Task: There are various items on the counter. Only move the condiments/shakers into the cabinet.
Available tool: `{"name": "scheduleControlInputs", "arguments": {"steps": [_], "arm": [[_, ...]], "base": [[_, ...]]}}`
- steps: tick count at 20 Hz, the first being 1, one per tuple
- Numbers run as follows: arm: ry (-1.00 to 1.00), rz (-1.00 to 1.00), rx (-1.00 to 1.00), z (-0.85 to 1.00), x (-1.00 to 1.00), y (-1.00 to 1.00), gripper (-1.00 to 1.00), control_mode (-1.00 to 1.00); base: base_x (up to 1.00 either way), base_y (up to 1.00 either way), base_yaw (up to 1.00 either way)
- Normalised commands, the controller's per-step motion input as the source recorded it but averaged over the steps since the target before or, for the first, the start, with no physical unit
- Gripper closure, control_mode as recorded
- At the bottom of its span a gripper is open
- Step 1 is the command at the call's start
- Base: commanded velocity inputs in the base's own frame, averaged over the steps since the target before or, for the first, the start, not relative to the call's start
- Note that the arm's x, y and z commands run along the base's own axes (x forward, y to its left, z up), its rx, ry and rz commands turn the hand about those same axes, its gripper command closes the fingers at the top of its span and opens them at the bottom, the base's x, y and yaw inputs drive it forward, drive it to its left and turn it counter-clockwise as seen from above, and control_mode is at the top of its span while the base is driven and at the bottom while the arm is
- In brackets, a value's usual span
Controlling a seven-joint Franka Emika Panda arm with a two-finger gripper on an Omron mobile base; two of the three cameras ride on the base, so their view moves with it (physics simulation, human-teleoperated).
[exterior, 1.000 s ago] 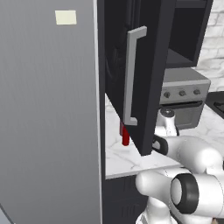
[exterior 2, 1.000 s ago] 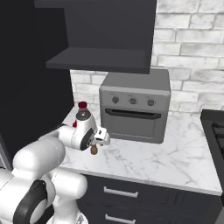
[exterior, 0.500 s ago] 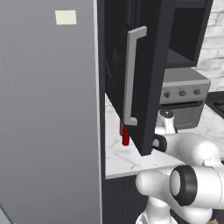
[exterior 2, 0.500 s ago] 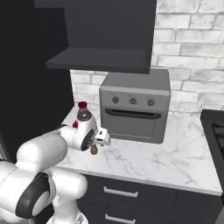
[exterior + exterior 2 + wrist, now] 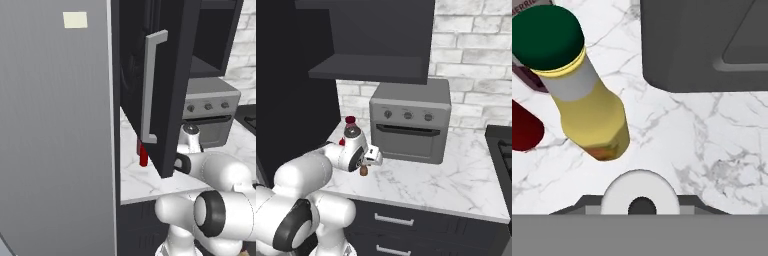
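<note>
In the hand view a small shaker with a round white top (image 5: pixel 641 192) stands between my dark fingertips, which press on both its sides. My gripper (image 5: pixel 642 205) is shut on this shaker low over the white marble counter (image 5: pixel 712 150). From the right base view the gripper (image 5: pixel 365 165) sits in front of the toaster oven, with the shaker's brown base (image 5: pixel 363 171) under it. A slim red bottle (image 5: pixel 143 155) stands on the counter (image 5: pixel 145 182) under the edge of the black cabinet's open door (image 5: pixel 170 75).
A yellow bottle with a green cap (image 5: pixel 582 95) leans close on the left, and a dark red round thing (image 5: pixel 522 131) lies beside it. The grey toaster oven (image 5: pixel 408 127) stands behind the hand. A tall grey panel (image 5: pixel 55 125) walls the left.
The arm's near joints have shifted slightly. The hand and the things on the counter stay where they were.
</note>
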Motion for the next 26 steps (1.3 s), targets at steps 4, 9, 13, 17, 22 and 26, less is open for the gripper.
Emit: {"name": "scheduleControlInputs", "arguments": {"steps": [4,9,13,17,22,26], "arm": [[-0.18,-0.06,0.0,0.81,-0.14,0.04,1.0,-1.0],[-0.21,-0.11,-0.03,1.0,-0.16,0.03,1.0,-1.0],[-0.17,-0.07,-0.04,1.0,-0.07,0.02,1.0,-1.0],[-0.08,-0.15,-0.06,1.0,-0.09,0.0,1.0,-1.0],[-0.02,-0.13,-0.05,1.0,-0.07,0.0,1.0,-1.0],[0.0,-0.08,0.0,1.0,0.0,0.0,1.0,-1.0]], "base": [[0.0,0.0,0.0],[0.0,0.0,0.0],[0.0,0.0,0.0],[0.0,0.0,0.0],[0.0,0.0,0.0],[0.0,0.0,0.0]]}}
